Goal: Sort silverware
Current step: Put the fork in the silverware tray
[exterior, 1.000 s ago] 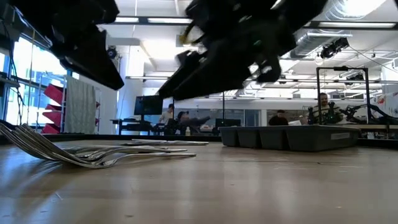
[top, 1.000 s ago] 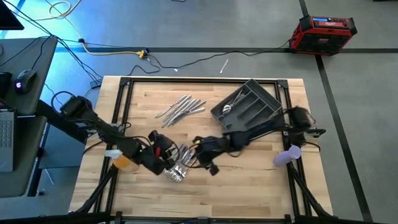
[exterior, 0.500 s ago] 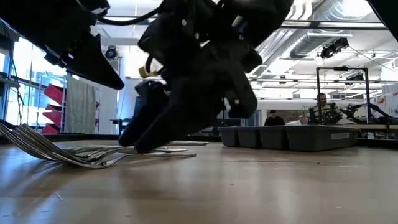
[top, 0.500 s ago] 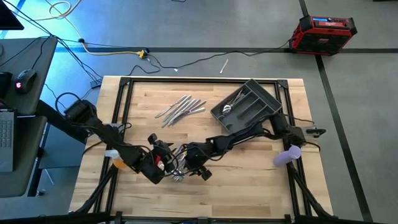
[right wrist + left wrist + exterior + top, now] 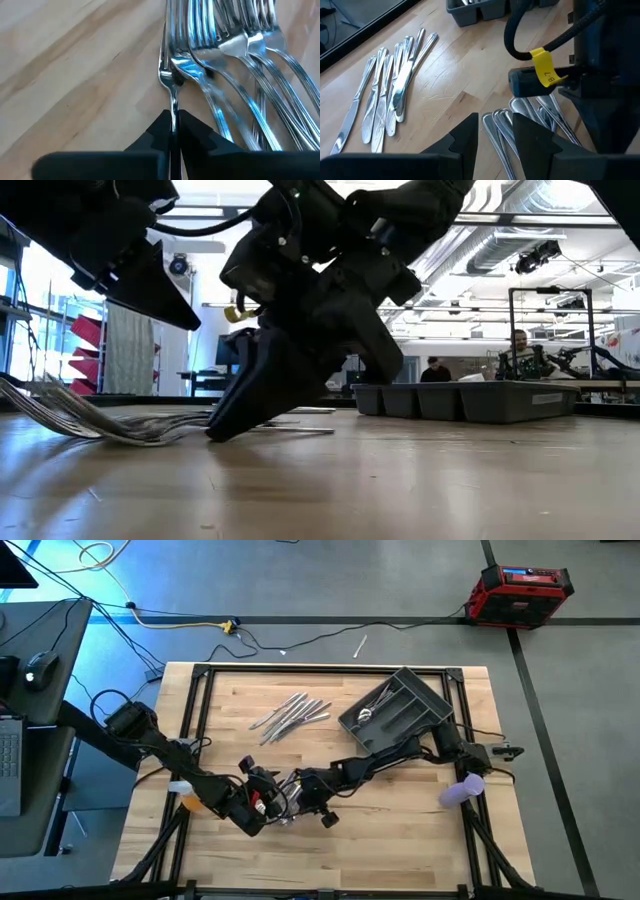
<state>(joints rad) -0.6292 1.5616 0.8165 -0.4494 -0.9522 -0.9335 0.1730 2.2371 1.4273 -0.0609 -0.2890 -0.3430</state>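
Several silver forks (image 5: pixel 285 808) lie in a bunch on the wooden table near its front middle. In the low view their tines (image 5: pixel 40 405) curve up at the left. My right gripper (image 5: pixel 172 125) has come down slanting onto the bunch and is shut on its outermost fork (image 5: pixel 172 75). My left gripper (image 5: pixel 500 142) hovers open just left of the bunch, its fingers standing on either side of the handle ends (image 5: pixel 502 120) without touching them. A row of knives (image 5: pixel 292 714) lies farther back. The dark grey tray (image 5: pixel 400 710) sits at the back right. My right gripper pinches one fork's slim handle (image 5: pixel 173 107) between its two fingers, just behind the neck below the tines. The fingers come slanting down from the table's right and lie along the handle. The fork lies on the table beside the other forks, and the fingertips (image 5: pixel 222 430) reach the wood.
The tray (image 5: pixel 470 400) holds a piece or two of silverware (image 5: pixel 368 712) in one compartment. The knives (image 5: pixel 385 95) lie side by side on bare wood. A red box (image 5: pixel 520 590) and cables lie on the floor beyond the table. People (image 5: pixel 520 350) sit far behind it.
My right gripper has gone down and toward the table's left onto the bunch of forks, tipping steeper, and its fingers have closed on one fork's handle. The forks stay on the table.
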